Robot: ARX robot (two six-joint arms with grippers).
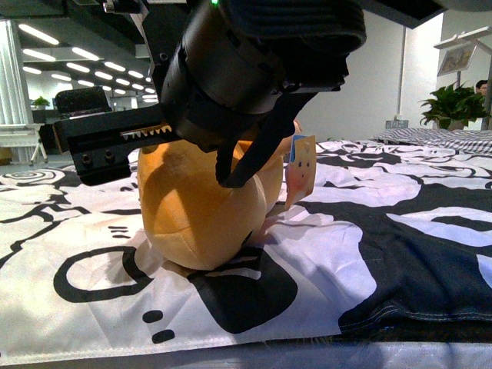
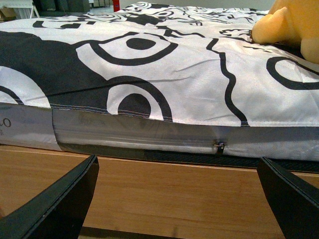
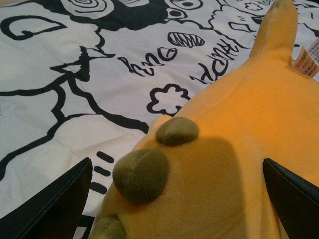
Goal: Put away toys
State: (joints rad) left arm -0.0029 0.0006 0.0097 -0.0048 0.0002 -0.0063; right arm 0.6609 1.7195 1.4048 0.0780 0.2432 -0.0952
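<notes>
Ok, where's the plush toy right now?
In the front view, the plush toy sits centre-left on the black-and-white bedcover, inside the open right gripper.

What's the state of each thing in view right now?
plush toy: resting on the bedsheet, not gripped
right gripper: open, over the plush toy
left gripper: open, empty, at the bedsheet's edge
bedsheet: spread out, slightly creased

- Soft, fuzzy, matt plush [image 1: 196, 215].
- Thin printed paper tag [image 1: 301, 171].
- Smooth cloth cover [image 2: 164, 84], faintly creased.
- Shiny metal zip pull [image 2: 218, 147].
- Smooth wood board [image 2: 174, 189], low sheen.
</notes>
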